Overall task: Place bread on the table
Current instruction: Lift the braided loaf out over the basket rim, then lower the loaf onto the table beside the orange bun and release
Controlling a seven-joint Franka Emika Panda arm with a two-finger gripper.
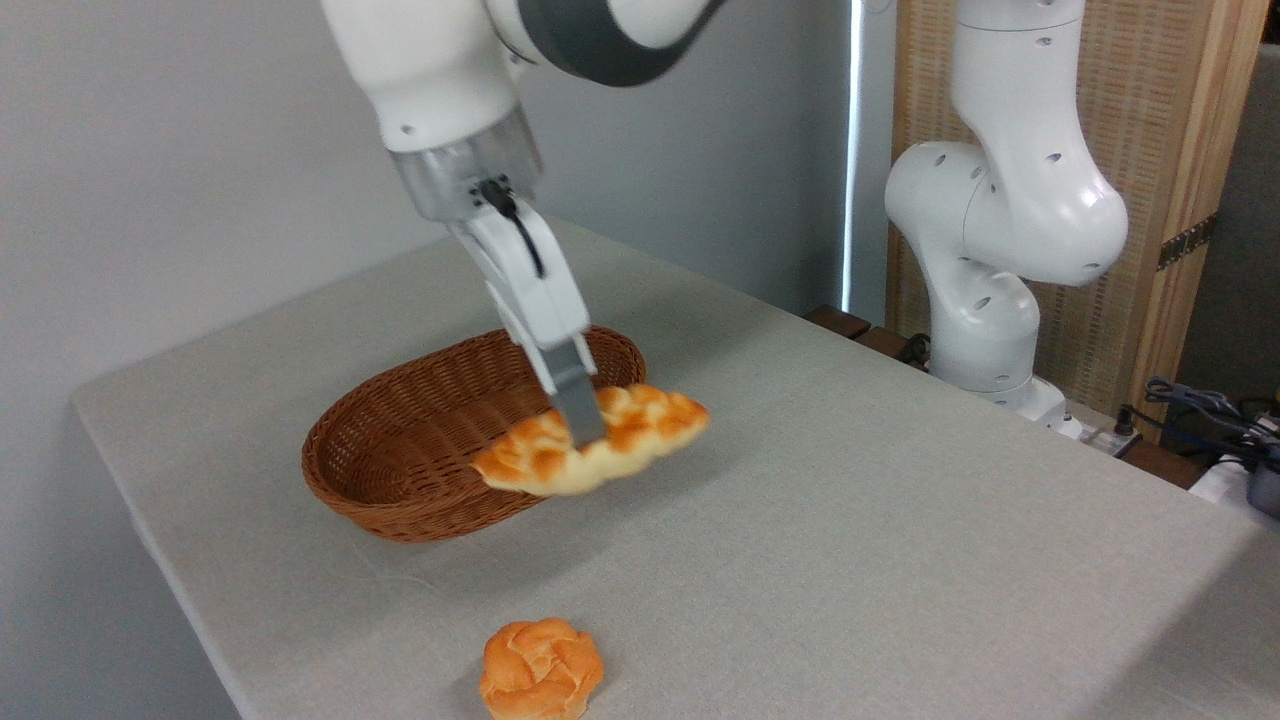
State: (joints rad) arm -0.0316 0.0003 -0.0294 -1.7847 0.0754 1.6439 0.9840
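The bread point(640, 440), a braided golden-orange loaf with pale seams, hangs in the air over the near right rim of the wicker basket point(400, 450). My gripper point(585, 435) is shut on the loaf's middle, its grey finger point(575, 405) pressed down across the crust. The loaf is slightly blurred and tilts, its right end higher than its left. Beneath it spreads the table point(850, 520), light grey and cloth-like. The far finger is hidden behind the loaf.
A small round knotted orange bun point(541, 669) lies near the table's front edge. The basket looks empty inside. The arm's white base point(985, 300) stands at the table's far right, with cables point(1200, 410) beside it.
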